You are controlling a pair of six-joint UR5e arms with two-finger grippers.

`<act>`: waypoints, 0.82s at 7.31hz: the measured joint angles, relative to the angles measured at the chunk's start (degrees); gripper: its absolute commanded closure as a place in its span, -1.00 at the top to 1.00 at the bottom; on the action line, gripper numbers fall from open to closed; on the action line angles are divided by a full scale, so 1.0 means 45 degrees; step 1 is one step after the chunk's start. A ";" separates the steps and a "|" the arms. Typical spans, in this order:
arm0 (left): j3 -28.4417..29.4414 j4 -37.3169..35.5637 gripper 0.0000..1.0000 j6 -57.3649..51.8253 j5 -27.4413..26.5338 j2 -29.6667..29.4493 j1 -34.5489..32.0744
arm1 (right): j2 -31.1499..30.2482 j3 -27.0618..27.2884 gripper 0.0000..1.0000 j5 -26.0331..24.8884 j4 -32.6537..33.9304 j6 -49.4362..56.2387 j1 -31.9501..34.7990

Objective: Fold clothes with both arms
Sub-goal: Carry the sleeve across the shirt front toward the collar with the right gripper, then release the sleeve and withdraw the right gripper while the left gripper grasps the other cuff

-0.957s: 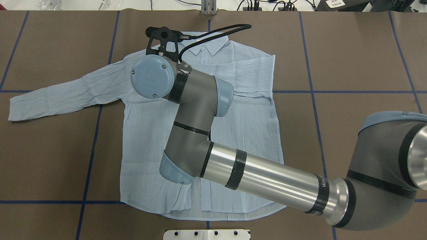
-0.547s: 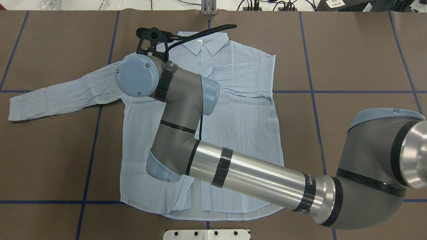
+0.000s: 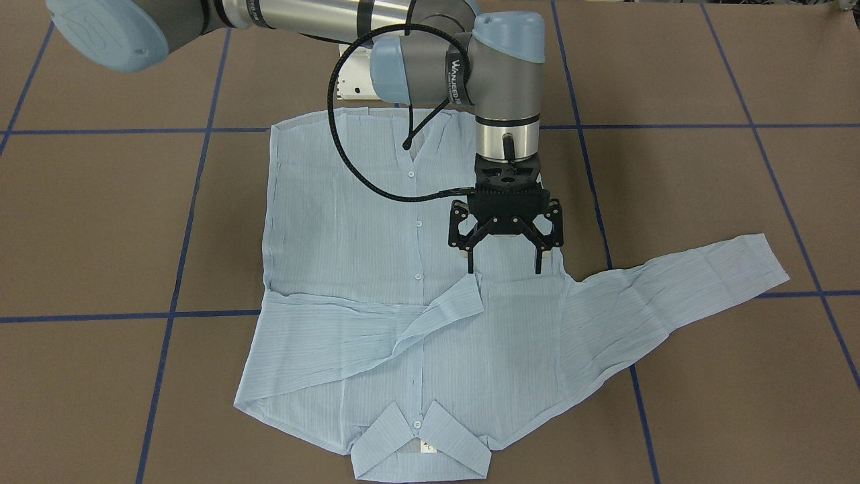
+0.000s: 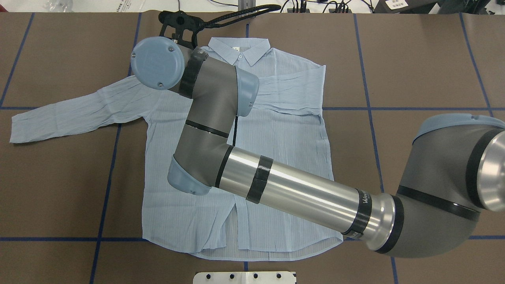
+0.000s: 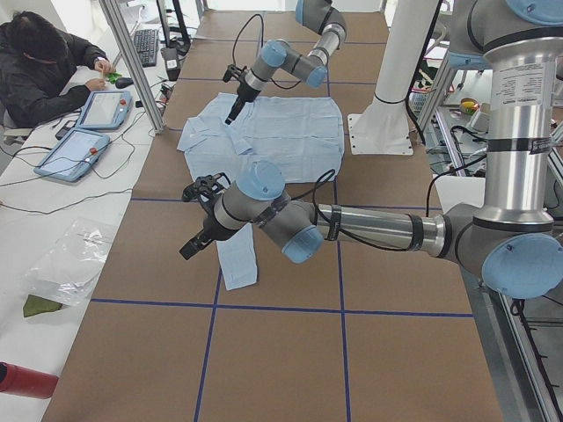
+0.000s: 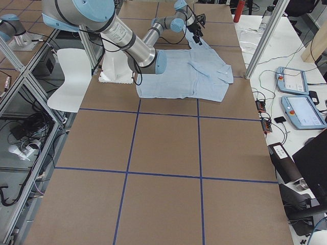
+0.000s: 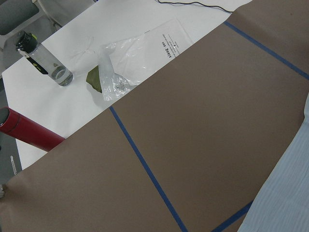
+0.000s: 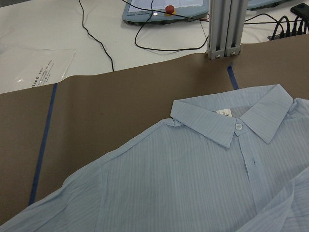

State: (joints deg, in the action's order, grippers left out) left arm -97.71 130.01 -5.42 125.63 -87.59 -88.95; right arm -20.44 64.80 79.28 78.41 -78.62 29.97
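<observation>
With the shirt point(image 3: 349, 215) flat on the surface point(image 3: 705, 188), one sleeve point(image 3: 336, 336) lies folded across the chest near the collar point(image 3: 457, 454), the other sleeve point(image 3: 678, 289) and body are left to fold, the right claw point(image 3: 504, 269) hangs open and empty near the collar, and I cannot tell the left claw point(image 5: 189, 249) state.

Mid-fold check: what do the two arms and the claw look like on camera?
The right arm and left arm are silver tubes with dark grey joints, light blue caps and black bands. A black braided cable loops to the right wrist. The right claw is black, two-fingered, with linkage bars.
</observation>
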 measured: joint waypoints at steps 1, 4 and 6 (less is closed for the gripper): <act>0.0011 0.0019 1.00 0.0009 -0.0005 -0.0014 0.0004 | -0.0283 -0.0047 0.99 0.0576 0.0059 0.0131 0.0342; 0.0975 0.1934 1.00 0.0026 0.0001 -0.0027 0.0230 | -0.1090 0.0290 0.99 0.3584 0.1326 0.2209 0.2509; 0.2433 0.4058 1.00 0.2052 -0.0001 -0.0016 0.0831 | -0.2793 0.2113 0.99 0.5581 0.1600 0.4302 0.4191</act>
State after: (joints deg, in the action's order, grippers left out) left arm -86.76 148.27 3.81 125.62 -87.66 -85.21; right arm -33.01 74.31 104.39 85.61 -59.26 48.82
